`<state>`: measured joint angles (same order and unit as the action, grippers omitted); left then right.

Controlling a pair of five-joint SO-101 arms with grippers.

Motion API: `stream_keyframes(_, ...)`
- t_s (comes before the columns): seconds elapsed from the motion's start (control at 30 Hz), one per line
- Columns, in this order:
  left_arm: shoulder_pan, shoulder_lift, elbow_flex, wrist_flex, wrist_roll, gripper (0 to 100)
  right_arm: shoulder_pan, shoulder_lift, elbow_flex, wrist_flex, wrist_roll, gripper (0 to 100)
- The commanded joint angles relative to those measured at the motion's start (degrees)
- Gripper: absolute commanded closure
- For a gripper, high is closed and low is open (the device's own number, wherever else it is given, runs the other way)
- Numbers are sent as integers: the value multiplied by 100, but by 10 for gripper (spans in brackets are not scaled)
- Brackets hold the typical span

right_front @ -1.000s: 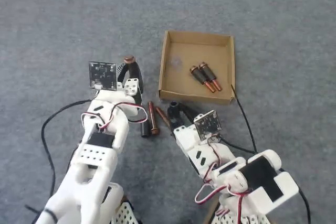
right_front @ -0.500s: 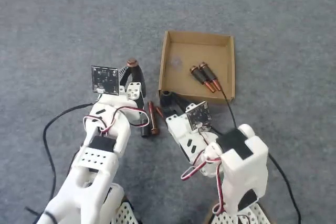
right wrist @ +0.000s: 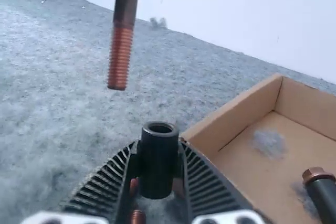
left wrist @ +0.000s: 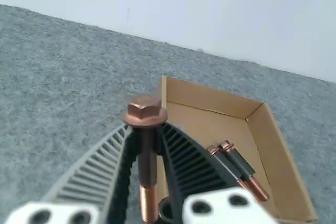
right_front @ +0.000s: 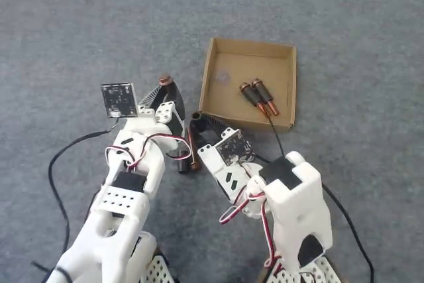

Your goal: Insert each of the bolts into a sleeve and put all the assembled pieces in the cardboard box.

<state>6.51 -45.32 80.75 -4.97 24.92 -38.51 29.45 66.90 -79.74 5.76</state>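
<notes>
My left gripper [left wrist: 144, 150] is shut on a copper bolt [left wrist: 145, 156], held upright with its hex head up, left of the cardboard box [right_front: 213, 77]. In the high view that bolt's head [right_front: 165, 79] shows above the left gripper [right_front: 165, 97]. My right gripper [right wrist: 156, 169] is shut on a black sleeve [right wrist: 157, 157], held upright with its bore facing up. The bolt's threaded tip [right wrist: 120, 56] hangs above and a little aside of the sleeve. Two assembled pieces [right_front: 259, 98] lie in the box. A loose bolt [right_front: 193, 148] and a black sleeve [right_front: 183, 164] lie on the carpet between the arms.
Grey carpet [right_front: 66, 64] covers the table. The box's near wall [right wrist: 231, 119] stands close beside the held sleeve. A black cable [right_front: 59, 164] runs along the carpet left of the left arm. Open carpet lies left of and beyond the box.
The right arm has swung left with the sleeve, from near the box's front edge to beside the left gripper. The left gripper has tilted slightly, its bolt still held.
</notes>
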Motion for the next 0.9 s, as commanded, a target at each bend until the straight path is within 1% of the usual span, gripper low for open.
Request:
stream_keyframes(0.0, 18, -273, -84, -202, 70, 989, -48, -75, -211, -145, 114, 992)
stream_keyframes(0.57, 158, -220, 48, -229, 53, 990, -224, -532, 448, -268, 114, 993)
stream_keyframes(0.63, 220, -220, 57, -220, -88, 990, -242, -558, 501, -259, 114, 993)
stream_keyframes(0.77, 448, -229, 242, -237, -615, 990, -251, -558, 580, -312, 114, 993)
stream_keyframes(0.87, 484, -220, 321, -422, -686, 990, -251, -637, 624, -303, 105, 993)
